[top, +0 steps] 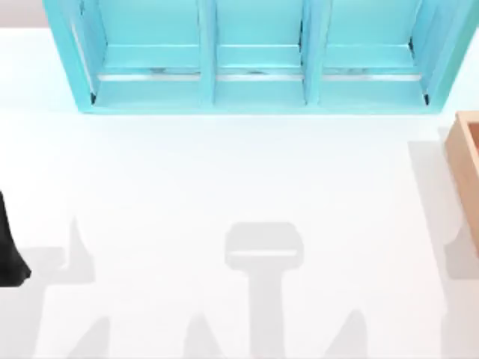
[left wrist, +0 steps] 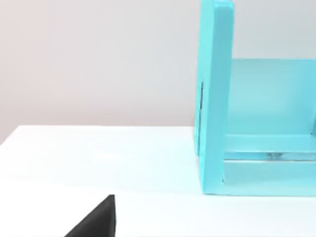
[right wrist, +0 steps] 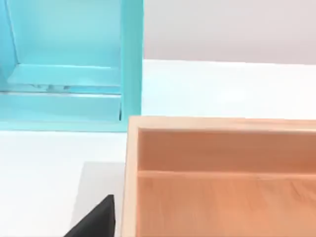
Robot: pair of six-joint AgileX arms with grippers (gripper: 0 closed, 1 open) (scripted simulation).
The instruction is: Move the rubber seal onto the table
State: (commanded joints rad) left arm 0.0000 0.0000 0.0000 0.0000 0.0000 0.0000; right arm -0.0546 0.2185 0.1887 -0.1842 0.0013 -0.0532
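Judging by present layout, transfer has not begun: no rubber seal lies on the white surface (top: 224,172) below the turquoise shelf unit (top: 258,56); its location and both claw states cannot be determined. Wooden box (top: 468,157) sits at right edge.

table (top: 224,179): white | turquoise shelf (top: 258,56), 3 compartments, far edge | wooden box (top: 465,153), right edge

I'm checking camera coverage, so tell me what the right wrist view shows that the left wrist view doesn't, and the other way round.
Right wrist view alone: the orange-tan wooden box, open side facing the camera, standing just beside the turquoise shelf unit at its end wall. Left wrist view alone: the shelf's opposite end wall, with bare white table stretching away beside it. Both share the shelf unit, the table, the plain wall behind, and a dark gripper tip at the lower edge.
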